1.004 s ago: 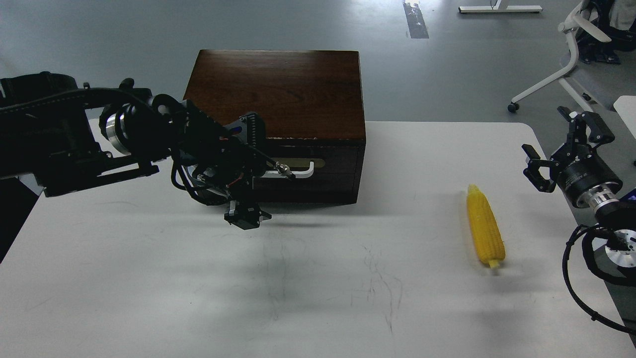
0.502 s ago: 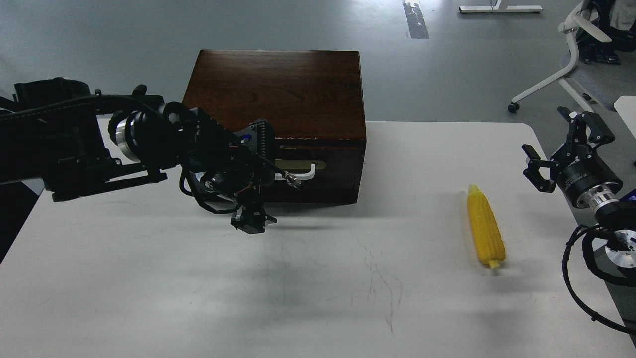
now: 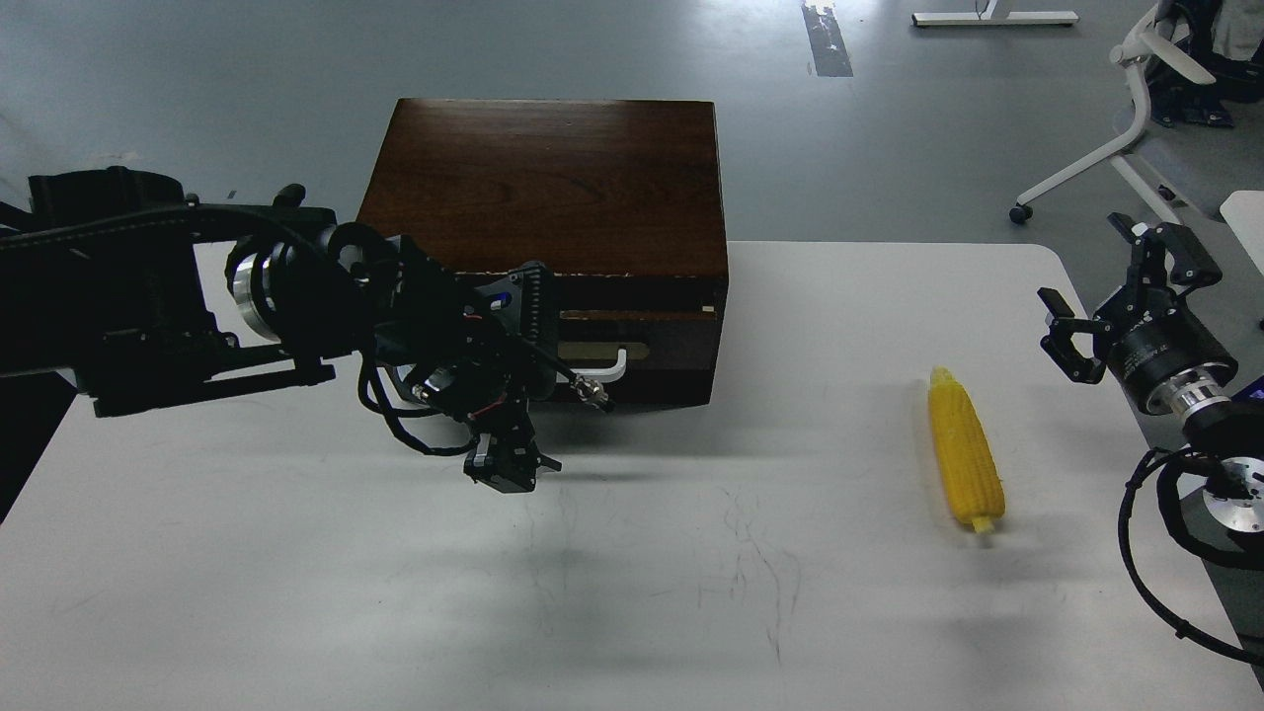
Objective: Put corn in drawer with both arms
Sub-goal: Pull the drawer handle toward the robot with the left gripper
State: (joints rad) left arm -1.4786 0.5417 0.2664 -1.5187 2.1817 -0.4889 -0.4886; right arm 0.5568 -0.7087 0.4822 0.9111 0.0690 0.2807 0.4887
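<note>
Corn (image 3: 965,448): lies flat on the white table (image 3: 632,592), right of centre, pale stub toward the near edge, well apart from the wooden box (image 3: 553,188) and touched by nothing.
Drawer (image 3: 652,341): dark front at the box's near face, showing a narrow strip of pale wood along its top edge, so it stands slightly out; how far cannot be told.
Handle (image 3: 610,363): white bar on a brass plate; only its right end shows, the rest is covered by the left arm.
Left gripper (image 3: 513,395): in front of the drawer's left half, at the handle; a dark tangle of cables and parts, so I cannot tell whether its fingers are spread or pinching the bar.
Right gripper (image 3: 1111,296): at the table's right edge, near the corn but apart from it, fingers spread, holding nothing.
Around: grey floor behind the table, a white chair base (image 3: 1106,148) at far right, cut off by the frame.
In the way: the left arm hides the box's lower left corner.
</note>
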